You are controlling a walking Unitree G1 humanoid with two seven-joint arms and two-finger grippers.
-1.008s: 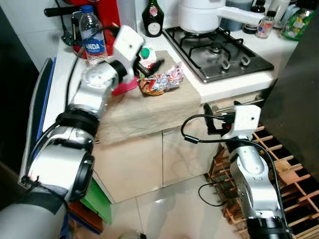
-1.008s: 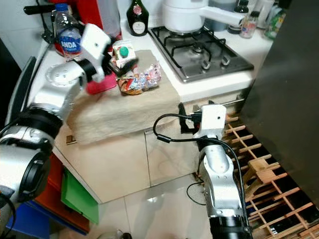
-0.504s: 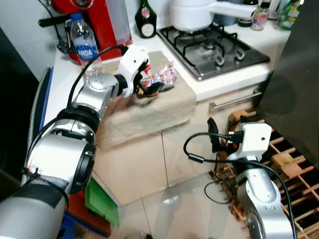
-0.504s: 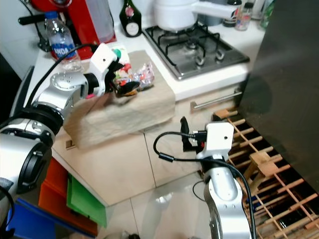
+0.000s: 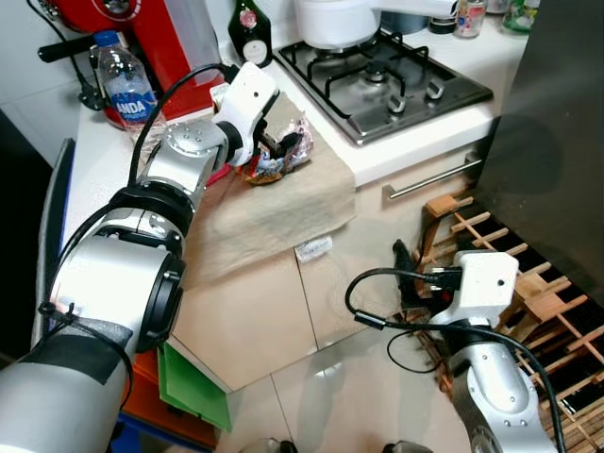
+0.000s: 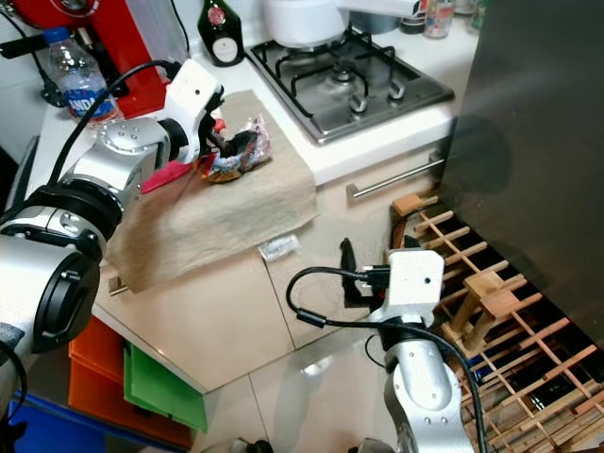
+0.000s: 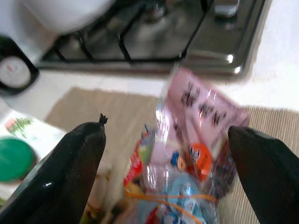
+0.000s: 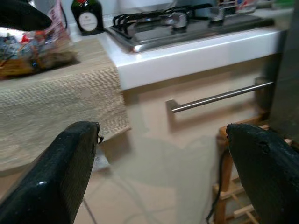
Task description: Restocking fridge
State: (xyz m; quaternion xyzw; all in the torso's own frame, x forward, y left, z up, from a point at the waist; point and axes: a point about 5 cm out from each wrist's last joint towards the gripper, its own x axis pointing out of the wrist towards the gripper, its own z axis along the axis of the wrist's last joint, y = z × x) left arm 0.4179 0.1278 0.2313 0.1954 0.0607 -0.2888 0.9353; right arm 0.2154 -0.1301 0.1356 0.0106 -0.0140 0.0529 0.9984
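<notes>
Crinkly candy bag [image 7: 189,154], upper left on the surface, is straddled by the open, empty left tool [image 7: 168,154]; slippage is risked.

We see our left gripper [image 7: 168,154] spread wide over a clear bag of colourful sweets [image 7: 187,154] lying on a beige woven mat [image 7: 98,107]. Beyond it sits a steel gas hob [image 7: 187,42]; a green-capped carton [image 7: 18,149] lies beside one finger [image 7: 60,177].
</notes>
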